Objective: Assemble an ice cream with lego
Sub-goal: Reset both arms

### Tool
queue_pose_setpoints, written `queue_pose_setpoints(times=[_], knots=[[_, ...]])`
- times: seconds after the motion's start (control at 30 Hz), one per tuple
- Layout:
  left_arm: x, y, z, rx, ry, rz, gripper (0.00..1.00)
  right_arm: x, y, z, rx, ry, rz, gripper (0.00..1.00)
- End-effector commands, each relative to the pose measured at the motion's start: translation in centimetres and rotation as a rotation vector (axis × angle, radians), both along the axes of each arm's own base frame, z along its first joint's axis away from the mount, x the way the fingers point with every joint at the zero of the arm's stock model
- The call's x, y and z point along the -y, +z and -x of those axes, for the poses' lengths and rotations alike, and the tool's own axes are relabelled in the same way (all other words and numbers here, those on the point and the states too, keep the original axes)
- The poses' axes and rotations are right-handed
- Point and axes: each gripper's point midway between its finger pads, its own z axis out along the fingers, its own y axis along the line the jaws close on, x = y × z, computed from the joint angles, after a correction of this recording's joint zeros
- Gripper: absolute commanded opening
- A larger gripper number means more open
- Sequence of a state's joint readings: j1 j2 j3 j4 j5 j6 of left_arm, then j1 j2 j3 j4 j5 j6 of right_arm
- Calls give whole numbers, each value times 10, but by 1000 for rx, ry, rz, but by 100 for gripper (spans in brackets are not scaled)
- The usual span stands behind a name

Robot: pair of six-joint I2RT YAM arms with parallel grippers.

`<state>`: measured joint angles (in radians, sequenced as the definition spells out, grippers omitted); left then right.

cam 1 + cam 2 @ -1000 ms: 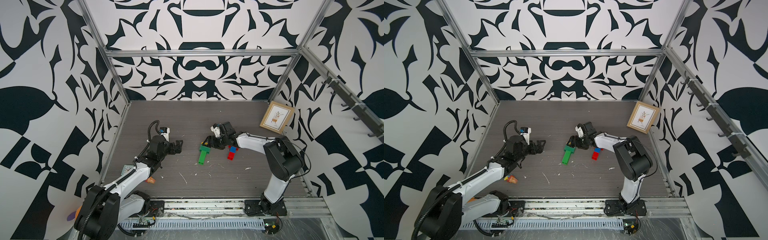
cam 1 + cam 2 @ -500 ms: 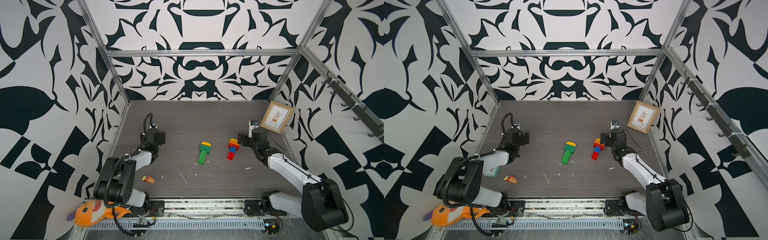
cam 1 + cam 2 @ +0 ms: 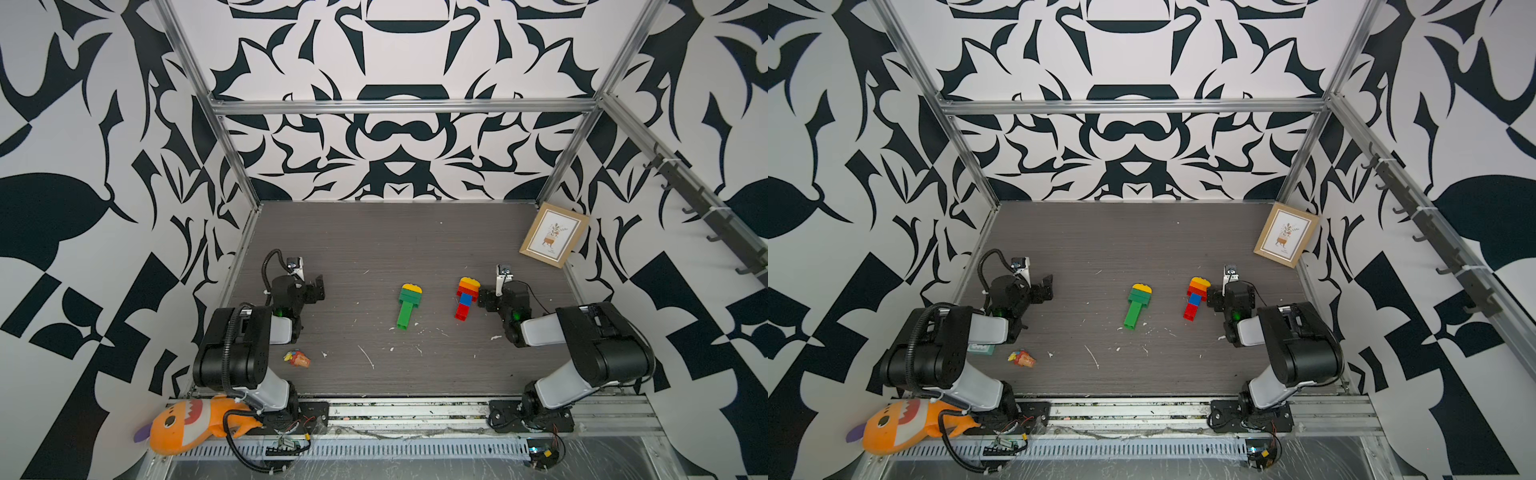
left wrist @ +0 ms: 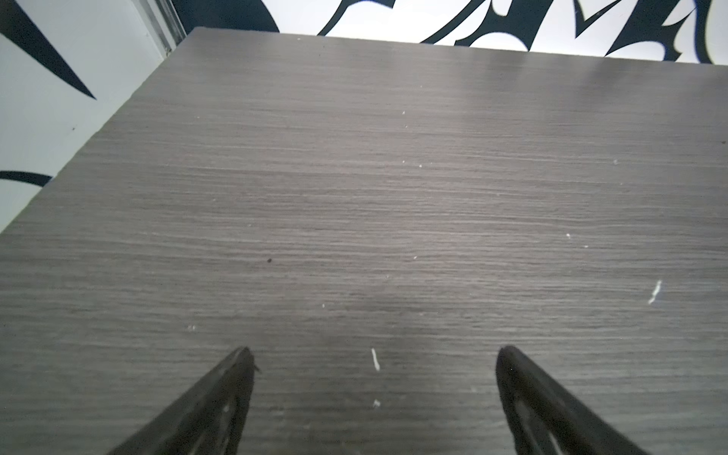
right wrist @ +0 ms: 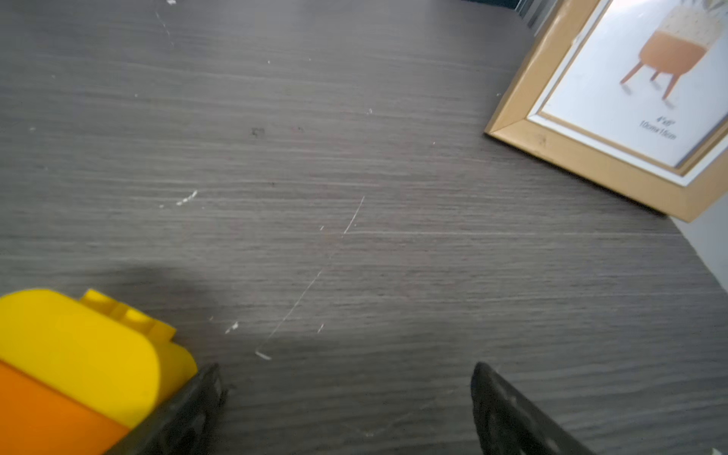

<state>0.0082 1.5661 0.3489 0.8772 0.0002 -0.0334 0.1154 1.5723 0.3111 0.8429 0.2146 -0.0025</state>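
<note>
two pincers, one on each of two arms: the left pincer (image 4: 374, 352) and the right pincer (image 5: 344, 370). two lego builds on the bench (image 3: 415, 232): one green build (image 3: 406, 309) between the pincers, one striped build (image 3: 464, 299) of red, blue and orange just beside the right pincer. two yellow domes: the green build's dome (image 3: 411, 287) and the striped build's dome (image 3: 469, 283). one framed picture (image 3: 554, 234) near the right pincer, beyond it. one crumpled wrapper (image 3: 297, 358) behind the left pincer. one orange plush toy (image 3: 187, 424) well behind the left pincer, off the bench. white flecks on the bench, too small to count.
</note>
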Motion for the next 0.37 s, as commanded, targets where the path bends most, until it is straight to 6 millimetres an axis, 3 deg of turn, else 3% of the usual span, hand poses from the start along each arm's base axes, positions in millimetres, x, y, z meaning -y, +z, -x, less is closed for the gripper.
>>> queue_pose_setpoints(times=[0.0,0.33], knots=[[9,19,-9,63,-43,13,99,6,37,-20,134,-47,5,100],[11,20,-10,70,-52,9,99,6,38,-21,142,-45,9,99]])
